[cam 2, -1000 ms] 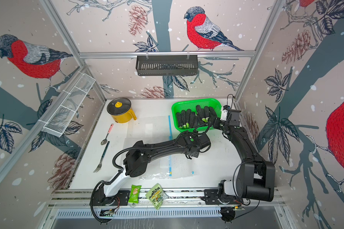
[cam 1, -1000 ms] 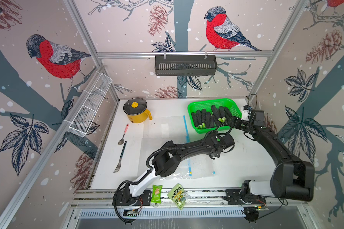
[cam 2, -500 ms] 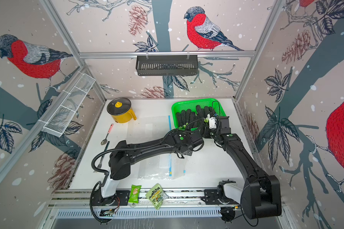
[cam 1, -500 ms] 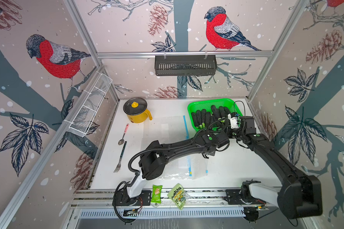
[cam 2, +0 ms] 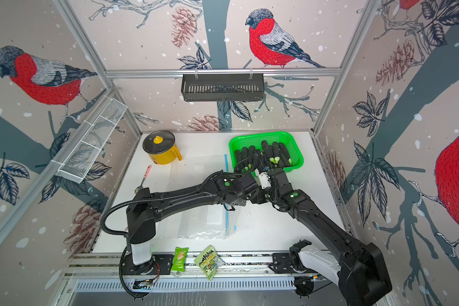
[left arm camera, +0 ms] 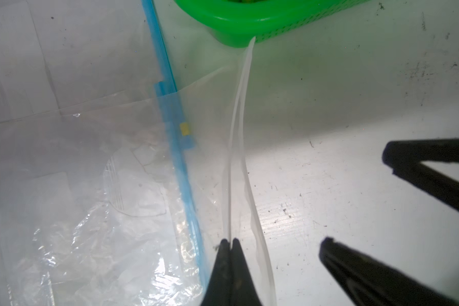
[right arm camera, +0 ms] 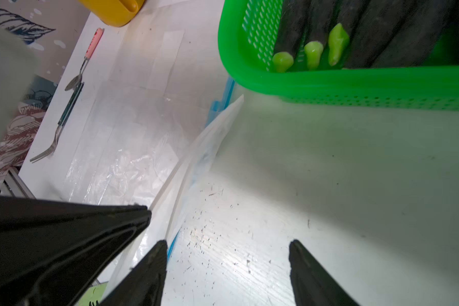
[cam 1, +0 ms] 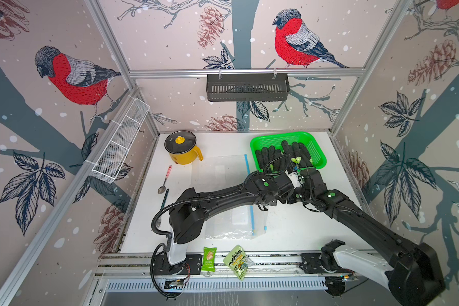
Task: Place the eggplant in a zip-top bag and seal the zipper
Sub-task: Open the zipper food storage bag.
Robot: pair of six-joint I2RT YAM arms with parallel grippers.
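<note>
On the rail in front of the table's front edge lie a green snack packet (cam 1: pixel 209 258) and a paler snack packet (cam 1: pixel 237 261). Just behind them, near the middle of the white table's (cam 1: pixel 302 225) front edge, a clear zip-top bag (cam 1: pixel 231 222) lies crumpled, with its blue zipper (left arm camera: pixel 180 148) on the side toward the right edge. The left gripper (left arm camera: pixel 229 240) is clamped tight on the bag's open lip (left arm camera: pixel 239 132), which stands raised off the table. The right gripper (right arm camera: pixel 227 242) hovers just beside that lip with its jaws apart and nothing between them. One of its fingers (right arm camera: pixel 157 254) sits close against the film, though whether it touches is hard to tell. Farther back, a second clear bag (cam 1: pixel 220 169) lies flat mid-table, while a fork (right arm camera: pixel 70 104) and a spoon (right arm camera: pixel 93 43) lie along the left edge. Near the far left corner stands a lidded yellow pot (cam 1: pixel 182 148). Near the far right corner, a green basket (cam 1: pixel 289 133) holds the eggplants (cam 1: pixel 276 156), dark and green-stemmed, all inside it.
</note>
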